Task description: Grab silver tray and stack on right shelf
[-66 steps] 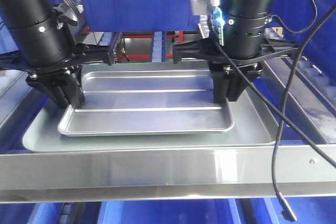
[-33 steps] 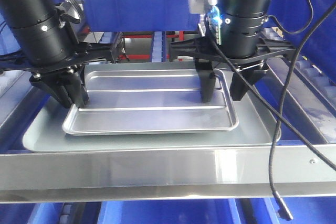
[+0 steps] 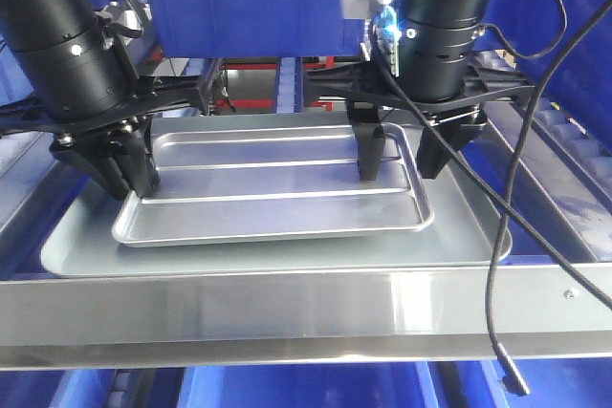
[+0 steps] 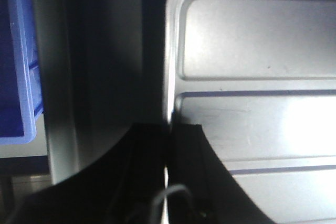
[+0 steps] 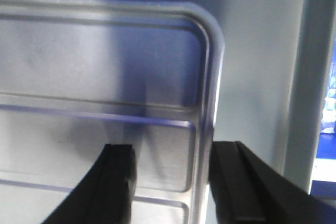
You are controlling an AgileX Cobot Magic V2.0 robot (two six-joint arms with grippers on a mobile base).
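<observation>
blue bins ring the grey shelf pan [image 3: 459, 250]. left gripper [image 3: 124, 164] pinches the silver tray [image 3: 277, 188] rim at nine o'clock; right gripper [image 3: 402, 155] straddles the three o'clock rim, spread apart (release step, likely). next: retreat upward.

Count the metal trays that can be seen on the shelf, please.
2. A smaller silver tray lies on top, between the left gripper and the right gripper. A larger grey tray lies flat beneath it. More underneath cannot be excluded.
</observation>
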